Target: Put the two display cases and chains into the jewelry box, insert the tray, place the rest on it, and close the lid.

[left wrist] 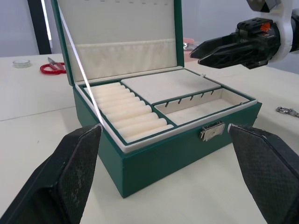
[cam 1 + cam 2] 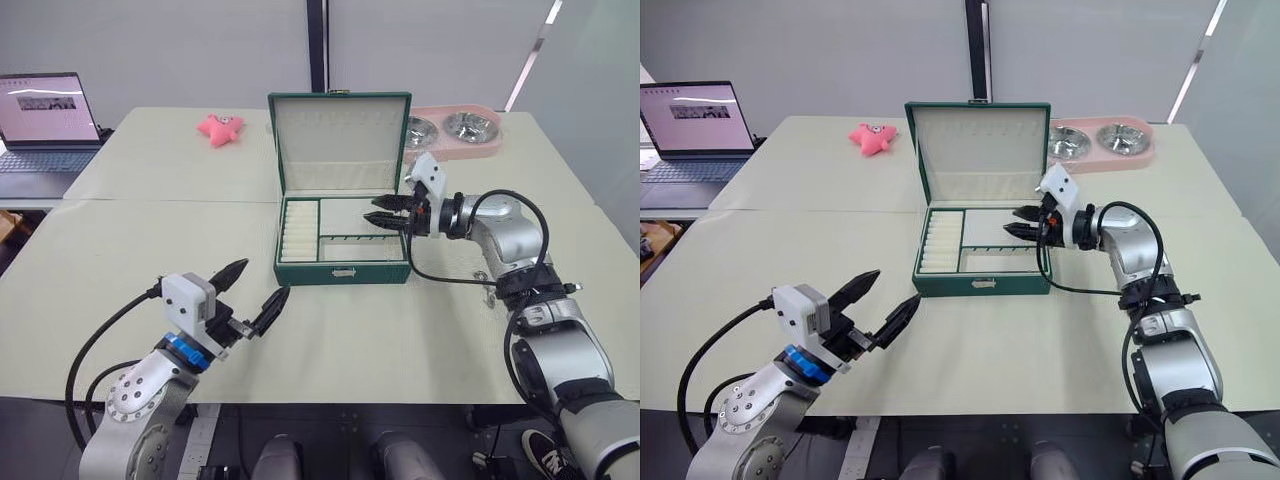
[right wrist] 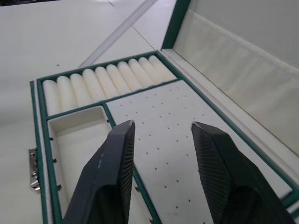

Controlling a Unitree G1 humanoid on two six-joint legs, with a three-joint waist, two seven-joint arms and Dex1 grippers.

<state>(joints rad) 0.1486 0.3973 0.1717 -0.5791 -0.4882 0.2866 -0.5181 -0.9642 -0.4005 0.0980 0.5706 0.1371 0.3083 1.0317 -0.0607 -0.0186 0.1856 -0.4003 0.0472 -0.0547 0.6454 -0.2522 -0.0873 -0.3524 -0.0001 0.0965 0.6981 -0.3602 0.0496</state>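
We record the jewelry box (image 2: 342, 262) mid-surface (image 2: 120, 260), its lid (image 2: 341, 140) upright and the tray (image 1: 161, 100) seated inside. Our right tool (image 2: 385, 218) hovers over the tray, fingers apart, empty. Our left tool (image 2: 256, 291) hangs before the box, fingers wide apart
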